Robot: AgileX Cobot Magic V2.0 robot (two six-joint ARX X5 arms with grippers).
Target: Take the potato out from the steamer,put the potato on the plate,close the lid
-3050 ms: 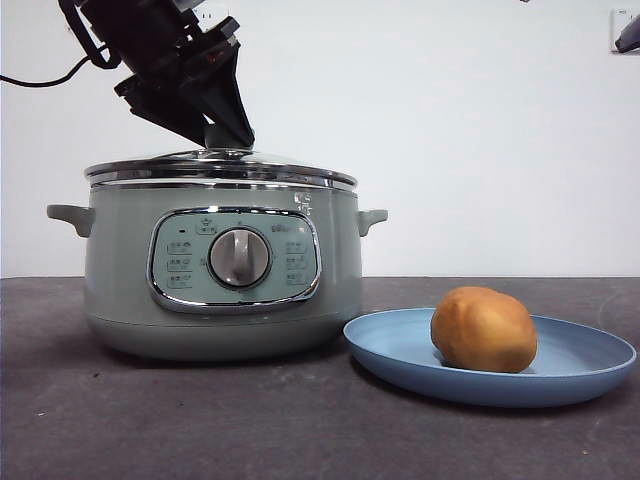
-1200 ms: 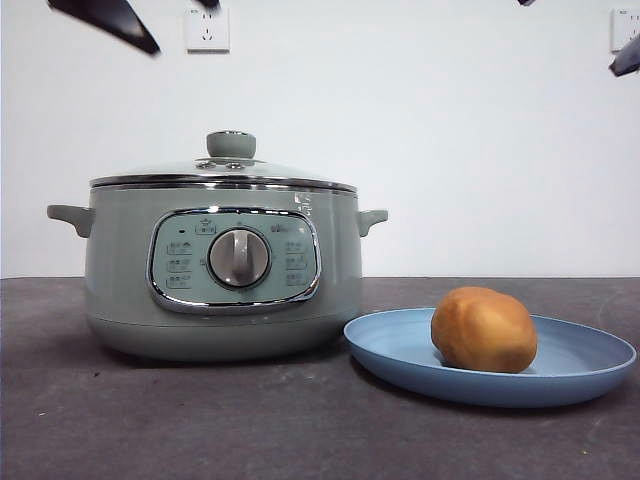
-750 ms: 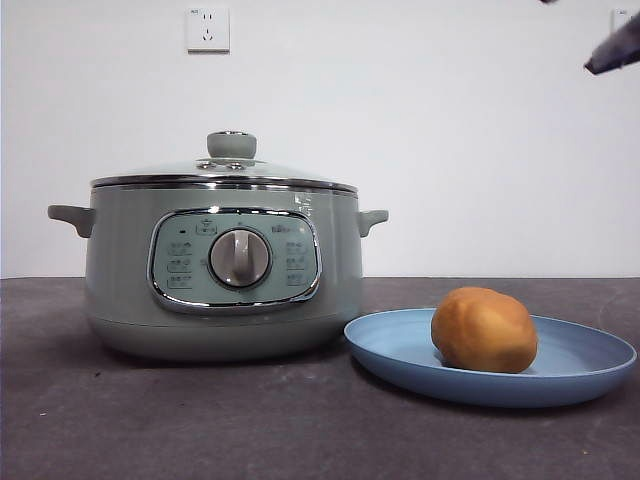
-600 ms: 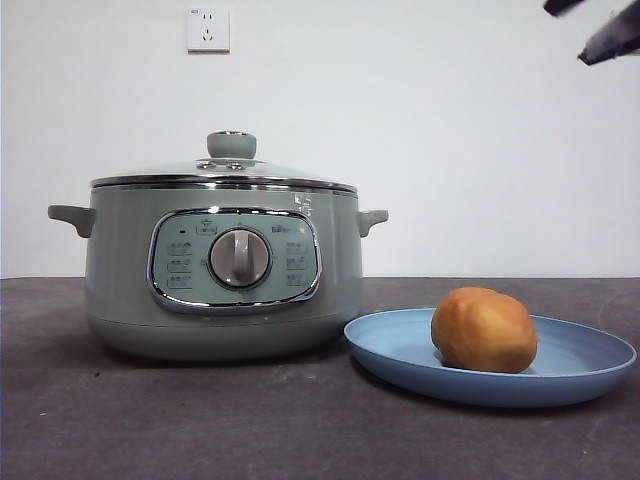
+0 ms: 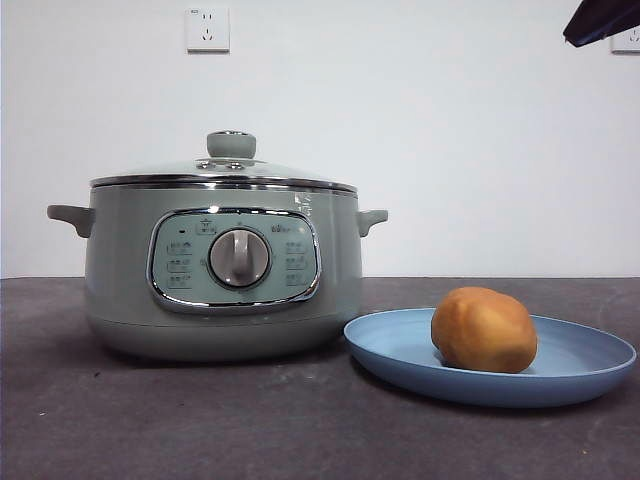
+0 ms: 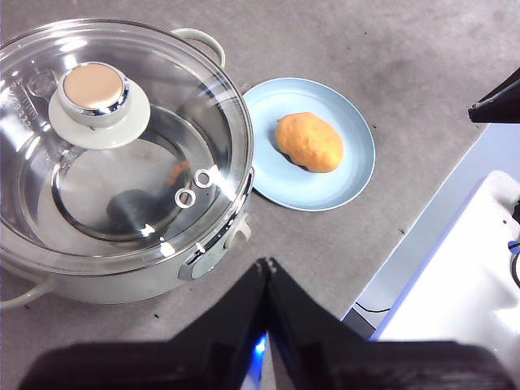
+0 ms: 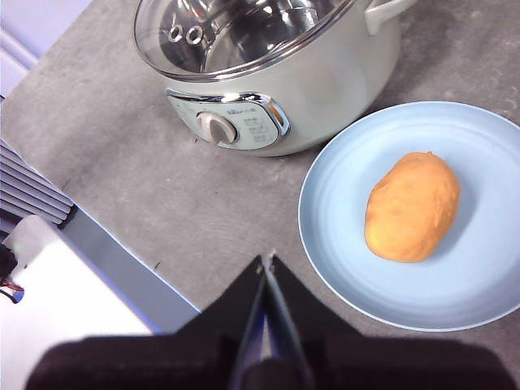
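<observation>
The orange-brown potato (image 5: 484, 329) lies on the light-blue plate (image 5: 400, 350), to the right of the sage-green steamer (image 5: 120, 270). The glass lid (image 5: 225, 168) sits closed on the steamer, its green knob up. The left wrist view shows the lid (image 6: 162, 122), the plate (image 6: 357, 162) and the potato (image 6: 309, 141) from high above; my left gripper (image 6: 266, 265) is shut and empty. The right wrist view shows the steamer (image 7: 341, 81), the plate (image 7: 487, 301) and the potato (image 7: 412, 206); my right gripper (image 7: 266, 260) is shut and empty, high above the table. A black arm tip (image 5: 600, 20) shows at the top right of the front view.
A wall socket (image 5: 207, 28) is on the white wall behind the steamer. The dark grey table (image 5: 200, 420) ends at an edge near a white and blue surface (image 6: 455, 244), also seen in the right wrist view (image 7: 49, 276).
The arm that held the lid's knob let go, rose up and left the front view at the top left. The black tip at the top right has shifted and grown larger.
</observation>
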